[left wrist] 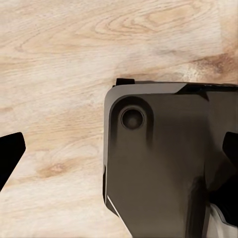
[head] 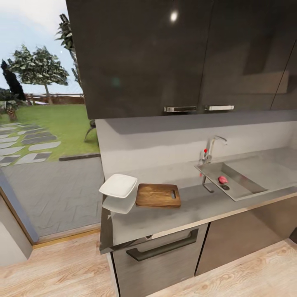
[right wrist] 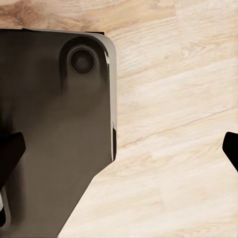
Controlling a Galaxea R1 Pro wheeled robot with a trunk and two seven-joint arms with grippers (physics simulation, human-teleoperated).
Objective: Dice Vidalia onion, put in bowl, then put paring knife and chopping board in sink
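On the grey countertop [head: 194,208] the dark brown chopping board [head: 158,195] lies flat, its handle slot toward the sink. Beside it, at the counter's left end, sits the white bowl [head: 119,185]. The steel sink [head: 247,187] is at the right with a chrome tap [head: 211,149]. The pinkish-red Vidalia onion [head: 222,179] rests in the basin near the drain. The paring knife is out of view. My left gripper [left wrist: 119,151] is open above the wooden floor and my dark base. My right gripper [right wrist: 120,148] is likewise open, with nothing between its fingers.
Dark glossy wall cabinets [head: 165,53] hang over the counter. Below it are a drawer with a long handle [head: 163,247] and dark cabinet doors. A big glass opening [head: 45,123] onto a garden is at the left. Light wooden floor [head: 53,272] lies in front.
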